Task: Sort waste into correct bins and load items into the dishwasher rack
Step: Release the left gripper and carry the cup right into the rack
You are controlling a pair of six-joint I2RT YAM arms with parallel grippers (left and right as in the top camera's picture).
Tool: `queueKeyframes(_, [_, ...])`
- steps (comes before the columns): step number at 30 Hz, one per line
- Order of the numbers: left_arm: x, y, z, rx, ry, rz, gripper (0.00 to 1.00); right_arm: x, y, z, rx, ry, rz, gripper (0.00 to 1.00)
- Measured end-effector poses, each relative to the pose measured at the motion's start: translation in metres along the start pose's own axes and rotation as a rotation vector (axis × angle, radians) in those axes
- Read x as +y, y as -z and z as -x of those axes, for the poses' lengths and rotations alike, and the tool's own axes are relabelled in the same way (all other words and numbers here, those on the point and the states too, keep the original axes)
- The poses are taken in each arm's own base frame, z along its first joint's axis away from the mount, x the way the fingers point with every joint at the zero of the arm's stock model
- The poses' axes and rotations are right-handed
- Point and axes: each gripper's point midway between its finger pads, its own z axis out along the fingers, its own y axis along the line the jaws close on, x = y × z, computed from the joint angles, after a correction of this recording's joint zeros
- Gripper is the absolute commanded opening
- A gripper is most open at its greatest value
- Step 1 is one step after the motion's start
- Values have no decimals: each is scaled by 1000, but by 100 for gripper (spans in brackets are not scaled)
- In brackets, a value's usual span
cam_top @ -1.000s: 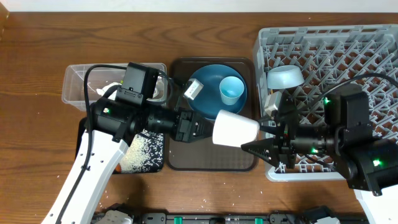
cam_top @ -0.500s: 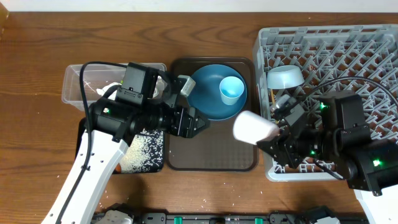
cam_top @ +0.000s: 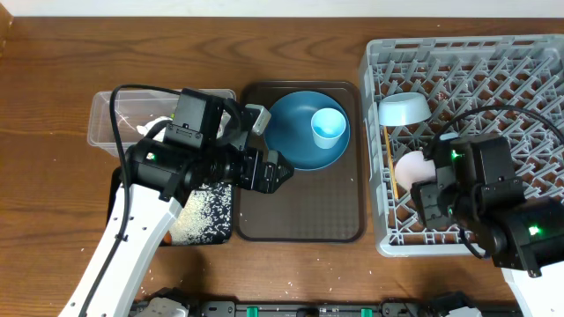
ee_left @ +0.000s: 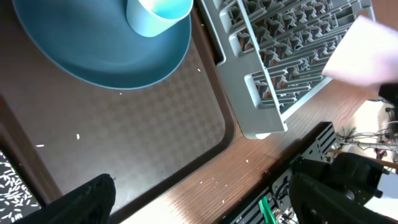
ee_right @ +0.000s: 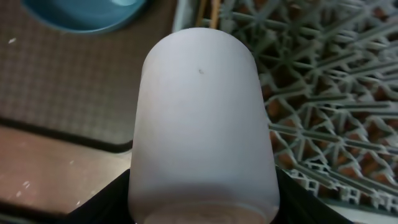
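Brown wood-grain table (cam_top: 53, 88)

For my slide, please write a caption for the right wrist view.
Right hand holds the pink cup above the grey dishwasher rack.

My overhead view is evenly, softly lit and sharp throughout, with only faint shadows on the wooden table (cam_top: 53, 106). On my left wrist camera the pink cup (ee_left: 367, 50) is a pale, washed-out blur. On my right wrist camera it fills the middle of the frame, slightly soft.
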Motion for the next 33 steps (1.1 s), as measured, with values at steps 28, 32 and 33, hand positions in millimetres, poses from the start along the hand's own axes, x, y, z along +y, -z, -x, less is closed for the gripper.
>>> queueKeyframes(28, [1,0,0,0,0,3,96,-8,-61,-28,311,-53,-93,51])
queueKeyframes(32, [1,0,0,0,0,3,96,-8,-61,-31,320,-52,-93,52])
queueKeyframes(33, [0,0,0,-1,0,3,96,-8,-62,-32,324,-53,-93,52])
